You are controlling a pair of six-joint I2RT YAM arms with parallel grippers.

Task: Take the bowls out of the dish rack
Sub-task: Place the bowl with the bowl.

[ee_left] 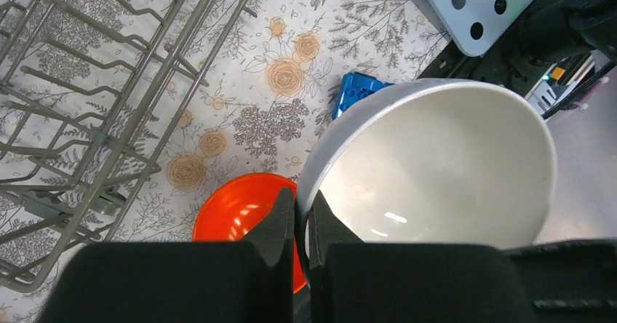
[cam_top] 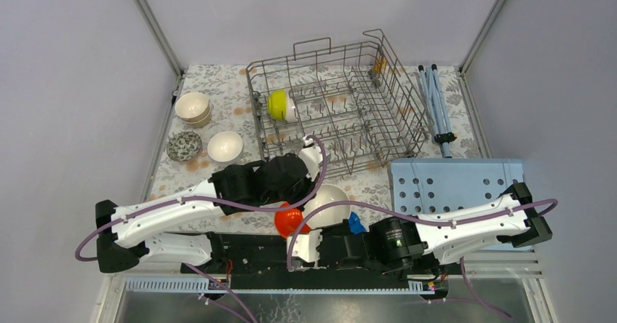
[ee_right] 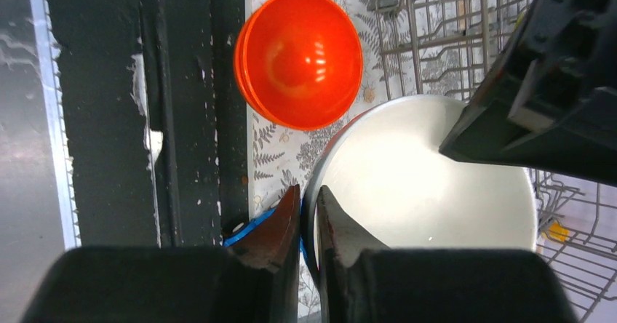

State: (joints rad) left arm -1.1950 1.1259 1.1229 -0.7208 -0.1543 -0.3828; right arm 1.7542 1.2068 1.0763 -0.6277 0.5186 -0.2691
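Observation:
A large white bowl (cam_top: 331, 201) hangs well above the mat, in front of the dish rack (cam_top: 364, 130). My left gripper (ee_left: 302, 208) is shut on its rim, one finger inside the bowl (ee_left: 436, 170) and one outside. My right gripper (ee_right: 309, 205) is shut on the rim of the same bowl (ee_right: 422, 185) from the near side. An orange bowl (cam_top: 288, 220) sits upright on the mat beside it, to the left. A yellow-green bowl (cam_top: 280, 106) stands on edge between the tines at the rack's left end.
A beige bowl stack (cam_top: 192, 108), a patterned bowl (cam_top: 184, 146) and a white bowl (cam_top: 225, 146) sit left of the rack. A blue toy car (cam_top: 355, 223) lies under the held bowl. A light-blue perforated board (cam_top: 451, 181) lies at the right, with folded blue rods (cam_top: 435, 108) behind it.

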